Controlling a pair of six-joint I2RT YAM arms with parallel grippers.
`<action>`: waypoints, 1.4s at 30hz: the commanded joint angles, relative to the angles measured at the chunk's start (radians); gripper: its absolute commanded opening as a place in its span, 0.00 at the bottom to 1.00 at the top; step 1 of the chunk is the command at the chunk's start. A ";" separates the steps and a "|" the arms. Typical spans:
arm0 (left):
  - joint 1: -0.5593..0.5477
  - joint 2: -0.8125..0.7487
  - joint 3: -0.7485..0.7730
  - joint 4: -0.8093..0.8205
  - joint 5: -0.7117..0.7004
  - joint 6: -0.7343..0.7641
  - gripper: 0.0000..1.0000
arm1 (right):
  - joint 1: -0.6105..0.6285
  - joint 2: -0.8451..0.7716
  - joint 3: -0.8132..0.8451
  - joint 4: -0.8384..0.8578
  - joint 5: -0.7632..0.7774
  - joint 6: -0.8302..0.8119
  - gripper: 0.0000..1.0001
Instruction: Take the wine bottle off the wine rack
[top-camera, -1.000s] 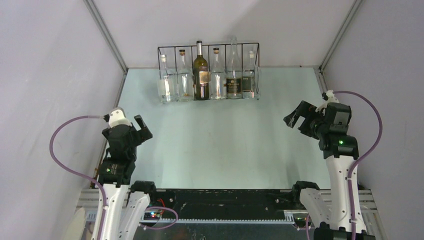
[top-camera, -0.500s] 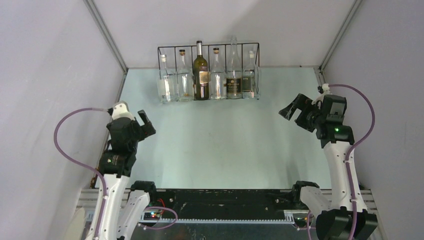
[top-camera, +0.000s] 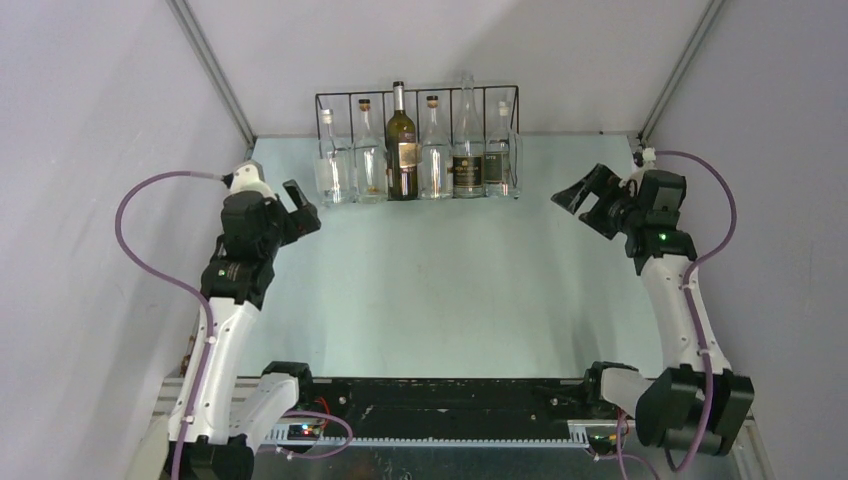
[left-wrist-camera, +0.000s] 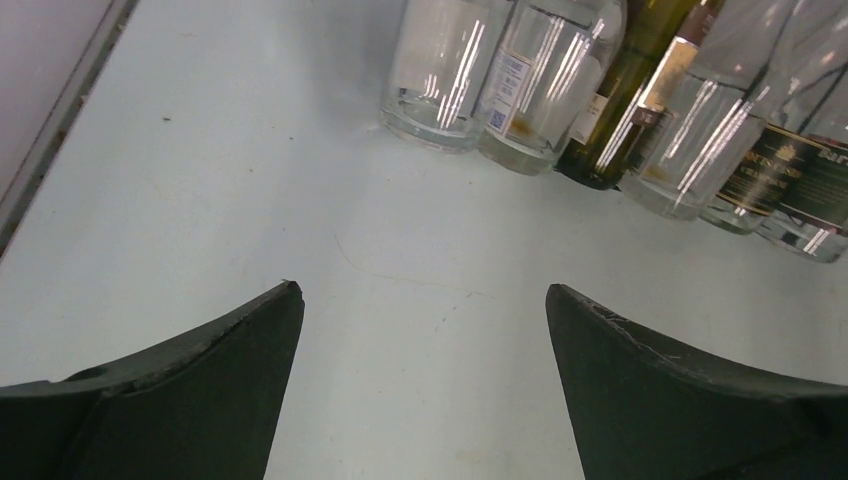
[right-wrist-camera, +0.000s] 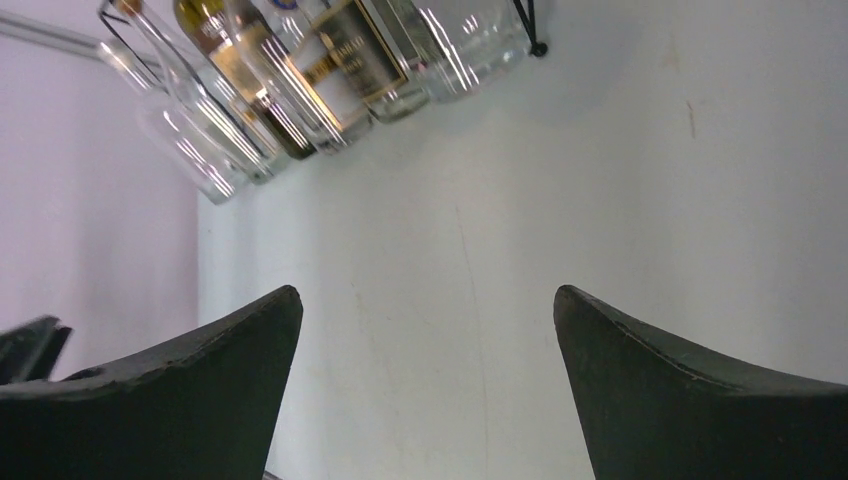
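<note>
The black wire wine rack (top-camera: 345, 97) stands at the table's far edge with several bottles in a row. The dark green wine bottle (top-camera: 402, 150) with a gold label is third from the left; the others are clear glass. It also shows in the left wrist view (left-wrist-camera: 625, 105) and in the right wrist view (right-wrist-camera: 232, 60). My left gripper (top-camera: 300, 208) is open and empty, just left of and in front of the rack's left end. My right gripper (top-camera: 583, 200) is open and empty, to the right of the rack's right end. Both hold nothing in the wrist views (left-wrist-camera: 420, 300) (right-wrist-camera: 425, 300).
Clear bottles (top-camera: 335, 165) flank the wine bottle closely on both sides. Grey walls close in the table (top-camera: 440, 290) at the left, right and back. A black rail (top-camera: 440, 400) with the arm bases runs along the near edge.
Both arms have reached forward toward the rack, the left gripper up and right, the right gripper up and left. Both grippers stay open. The bottles have not moved.
</note>
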 joint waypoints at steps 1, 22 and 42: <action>0.007 -0.076 -0.003 -0.017 0.068 0.061 0.98 | 0.006 0.096 0.045 0.238 -0.030 0.108 1.00; 0.005 -0.323 -0.196 -0.112 -0.006 0.108 0.98 | 0.123 0.959 1.059 0.158 0.181 -0.130 0.74; -0.005 -0.290 -0.211 -0.090 0.011 0.109 0.98 | 0.201 1.293 1.327 0.337 0.181 -0.236 0.57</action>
